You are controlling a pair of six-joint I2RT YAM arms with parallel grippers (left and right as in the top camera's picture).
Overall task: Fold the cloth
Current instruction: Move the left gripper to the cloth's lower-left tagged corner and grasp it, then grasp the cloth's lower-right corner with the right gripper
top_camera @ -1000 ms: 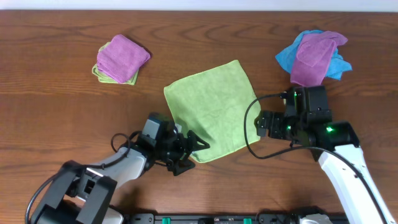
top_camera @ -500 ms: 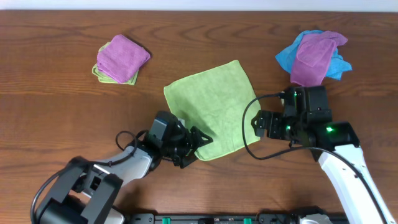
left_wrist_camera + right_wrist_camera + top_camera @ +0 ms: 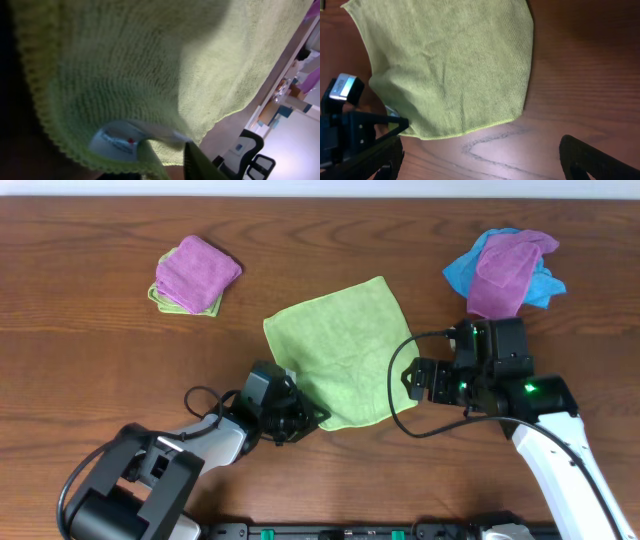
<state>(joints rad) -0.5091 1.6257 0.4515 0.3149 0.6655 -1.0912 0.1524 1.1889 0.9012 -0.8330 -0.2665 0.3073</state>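
The lime-green cloth [image 3: 340,350] lies spread flat in the middle of the table, one corner pointing at each arm. My left gripper [image 3: 308,418] is at its near-left corner, closing on the fabric. In the left wrist view the cloth [image 3: 150,60] fills the frame and its white tag [image 3: 117,140] sits right at the jaws. My right gripper [image 3: 412,380] hovers beside the cloth's right edge, open and holding nothing. The right wrist view shows the cloth [image 3: 455,65] ahead and bare wood between the wide-apart fingers [image 3: 600,160].
A folded purple cloth [image 3: 197,270] rests on a green one [image 3: 170,300] at the back left. At the back right a purple cloth [image 3: 510,270] lies on a crumpled blue cloth [image 3: 458,272]. A black cable [image 3: 397,395] loops from the right arm.
My left gripper edged forward onto the cloth's near-left corner and began closing from wide open onto it. The corner has bunched slightly. The right arm stayed put.
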